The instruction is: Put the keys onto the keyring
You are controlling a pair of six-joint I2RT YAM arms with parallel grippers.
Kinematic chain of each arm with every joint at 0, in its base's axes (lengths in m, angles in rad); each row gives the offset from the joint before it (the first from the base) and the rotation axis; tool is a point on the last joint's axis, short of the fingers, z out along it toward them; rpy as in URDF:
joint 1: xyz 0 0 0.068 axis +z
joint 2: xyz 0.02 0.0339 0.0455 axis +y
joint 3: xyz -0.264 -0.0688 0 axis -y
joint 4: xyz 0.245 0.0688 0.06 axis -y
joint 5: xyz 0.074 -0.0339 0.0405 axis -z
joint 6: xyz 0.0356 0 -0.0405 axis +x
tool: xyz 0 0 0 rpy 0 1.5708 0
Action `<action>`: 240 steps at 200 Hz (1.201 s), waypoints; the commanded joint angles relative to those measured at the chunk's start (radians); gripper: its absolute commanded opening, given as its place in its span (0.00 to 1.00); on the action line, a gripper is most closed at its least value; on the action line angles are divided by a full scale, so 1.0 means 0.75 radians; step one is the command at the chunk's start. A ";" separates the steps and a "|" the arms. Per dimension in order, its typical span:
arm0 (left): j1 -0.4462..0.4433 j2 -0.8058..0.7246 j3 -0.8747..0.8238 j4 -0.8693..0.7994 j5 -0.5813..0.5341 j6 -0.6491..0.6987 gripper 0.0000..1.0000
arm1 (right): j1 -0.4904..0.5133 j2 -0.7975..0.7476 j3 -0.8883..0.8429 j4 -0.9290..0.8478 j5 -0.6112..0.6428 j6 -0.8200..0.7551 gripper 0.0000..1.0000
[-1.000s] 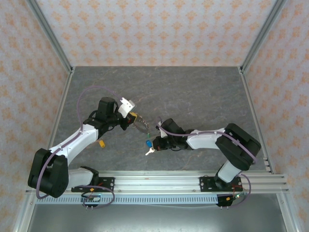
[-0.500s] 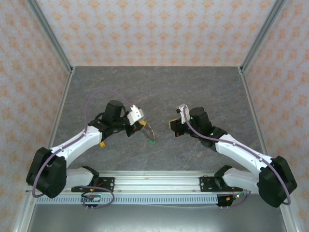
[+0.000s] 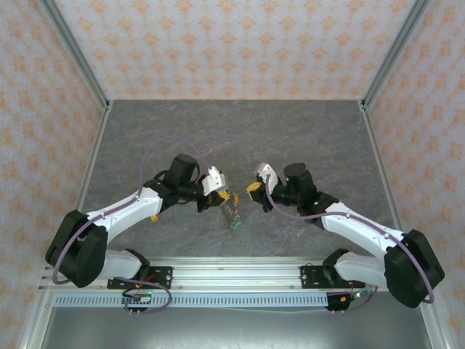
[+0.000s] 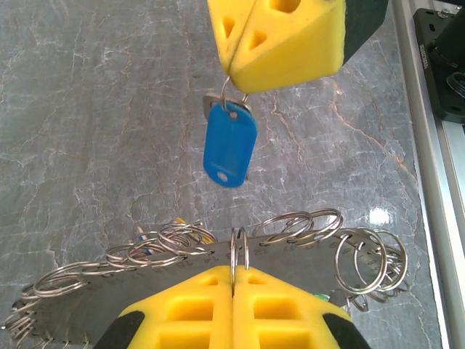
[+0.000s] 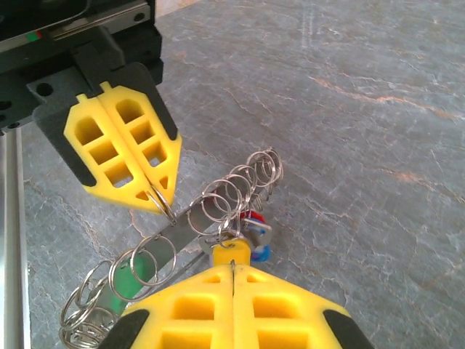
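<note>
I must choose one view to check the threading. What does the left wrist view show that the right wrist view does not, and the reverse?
Left wrist view: the blue-tagged key whole, hanging by its small loop from the shut right gripper. Right wrist view: a red piece beside the blue, and a green tag under the keyring. Both: the keyring with its many wire loops, and the left gripper shut on one of them.

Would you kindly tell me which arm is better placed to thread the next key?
Right: the right pincer is shut on the blue-tagged key beside the keyring, which the left pincer grips.
</note>
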 commanded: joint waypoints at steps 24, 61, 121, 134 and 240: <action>-0.003 0.024 0.050 -0.003 0.043 0.006 0.00 | 0.048 0.098 0.053 0.085 -0.091 -0.147 0.00; -0.004 0.039 0.063 -0.012 0.034 -0.016 0.00 | 0.071 0.151 0.083 0.110 -0.176 -0.167 0.00; -0.003 0.064 0.089 -0.041 0.029 -0.028 0.00 | 0.099 0.188 0.083 0.171 -0.217 -0.139 0.00; -0.004 0.066 0.092 -0.050 0.029 -0.026 0.00 | 0.102 0.188 0.077 0.198 -0.204 -0.132 0.00; -0.003 0.062 0.106 -0.065 0.035 -0.028 0.00 | 0.135 0.241 0.106 0.235 -0.045 -0.117 0.00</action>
